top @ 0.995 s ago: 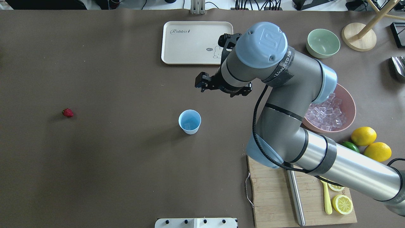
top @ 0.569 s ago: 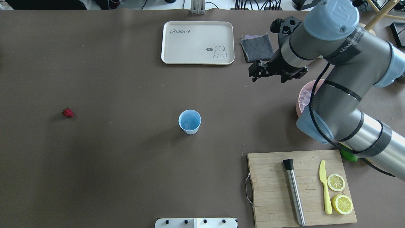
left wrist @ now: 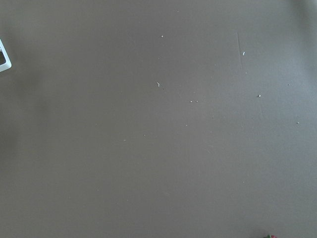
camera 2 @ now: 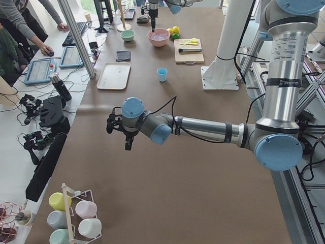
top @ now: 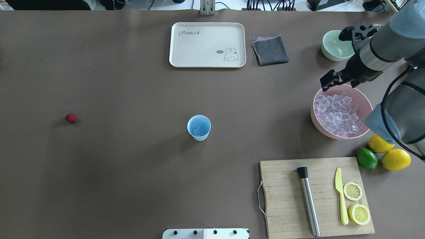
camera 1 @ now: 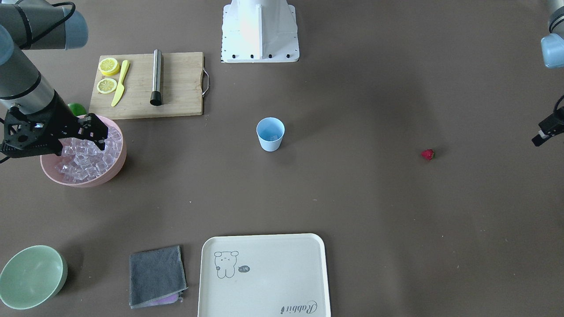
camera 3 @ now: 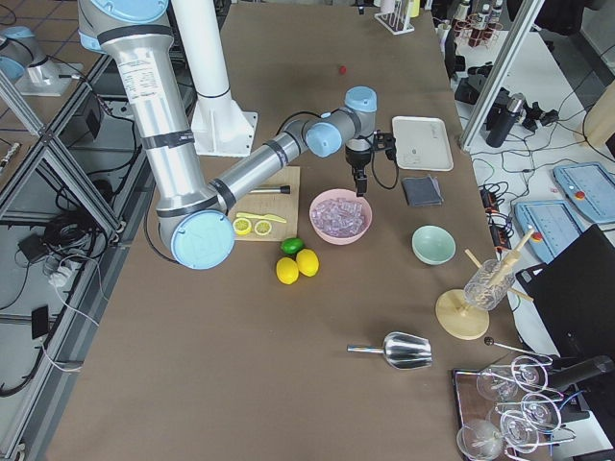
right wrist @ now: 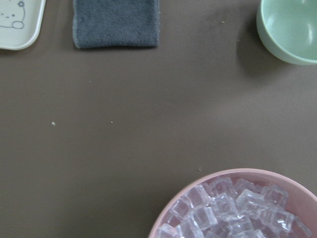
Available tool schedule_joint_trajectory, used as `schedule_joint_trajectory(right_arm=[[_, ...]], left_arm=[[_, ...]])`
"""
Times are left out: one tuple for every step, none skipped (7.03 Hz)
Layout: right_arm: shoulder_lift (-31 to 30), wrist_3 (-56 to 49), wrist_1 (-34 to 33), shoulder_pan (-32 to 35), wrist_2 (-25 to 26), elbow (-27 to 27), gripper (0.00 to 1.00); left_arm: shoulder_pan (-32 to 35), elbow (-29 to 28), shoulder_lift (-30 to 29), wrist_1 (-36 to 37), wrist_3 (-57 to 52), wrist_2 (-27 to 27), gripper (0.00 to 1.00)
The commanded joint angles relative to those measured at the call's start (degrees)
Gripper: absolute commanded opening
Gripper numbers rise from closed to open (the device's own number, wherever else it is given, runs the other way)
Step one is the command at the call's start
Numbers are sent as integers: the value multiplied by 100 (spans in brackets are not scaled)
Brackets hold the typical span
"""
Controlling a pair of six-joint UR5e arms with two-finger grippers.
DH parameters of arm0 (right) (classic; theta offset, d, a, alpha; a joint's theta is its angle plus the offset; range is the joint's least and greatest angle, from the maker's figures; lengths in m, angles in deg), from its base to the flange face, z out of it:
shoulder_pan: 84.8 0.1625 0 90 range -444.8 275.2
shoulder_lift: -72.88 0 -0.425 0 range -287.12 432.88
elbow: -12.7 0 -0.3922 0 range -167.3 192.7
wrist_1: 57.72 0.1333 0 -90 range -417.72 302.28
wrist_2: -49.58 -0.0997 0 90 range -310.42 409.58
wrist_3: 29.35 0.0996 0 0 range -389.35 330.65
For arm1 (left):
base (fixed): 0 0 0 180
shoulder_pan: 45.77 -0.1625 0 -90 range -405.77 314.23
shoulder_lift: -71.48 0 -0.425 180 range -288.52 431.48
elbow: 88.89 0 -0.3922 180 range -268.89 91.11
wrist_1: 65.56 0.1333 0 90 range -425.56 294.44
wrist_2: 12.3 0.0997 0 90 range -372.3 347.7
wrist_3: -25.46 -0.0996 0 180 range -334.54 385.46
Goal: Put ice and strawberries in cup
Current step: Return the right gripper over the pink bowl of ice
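While hanging over the far rim of the pink bowl (top: 312,113), grips nothing: right gripper (top: 327,82) with jaws wide apart and empty. Looks set to dip for another cube from the heaped ice (top: 337,113) below. Cannot tell the spread of the left gripper (camera 2: 128,144), shown only small and side-on, over bare table near the strawberry (top: 71,118). Finds the cup (top: 199,127) upright mid-table, well apart from bowl and berry, with seemingly one cube in the bottom.

Could go wrong in several ways from here. May jam the fingers against neighbours on dropping into such tightly packed cubes, or pinch two at once. May lose a smooth, glassy cube from the pinch on the long carry to the cup. May bounce it off the rim, or tip the light tumbler, by releasing off-centre. May bruise the berry or roll it away by closing too hard.

Counts one cup, one strawberry, one pink bowl with cubes too many to number, one pale green bowl (top: 332,46), one tray (top: 206,44), one grey cloth (top: 270,49), one cutting board (top: 282,199) carrying one steel rod (top: 308,202), one yellow knife (top: 340,192) and two lemon halves (top: 352,191), plus two whole lemons (top: 395,159) and one lime (top: 367,158).
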Motion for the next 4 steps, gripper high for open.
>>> schedule_joint_trajectory(right_arm=[[-152,-7,409,-68,20,-371,100],[-152,176,813,-208,46,-678,100],[-152,500,1157,-366,64,-794,100],[-143,538,1186,-403,47,-778,100]], left_arm=[[0,-2,0,7,-2,2,97],[0,-10,0,7,-2,2,97],[0,-2,0,7,-2,2,97],[0,-2,0,7,-2,2,97]])
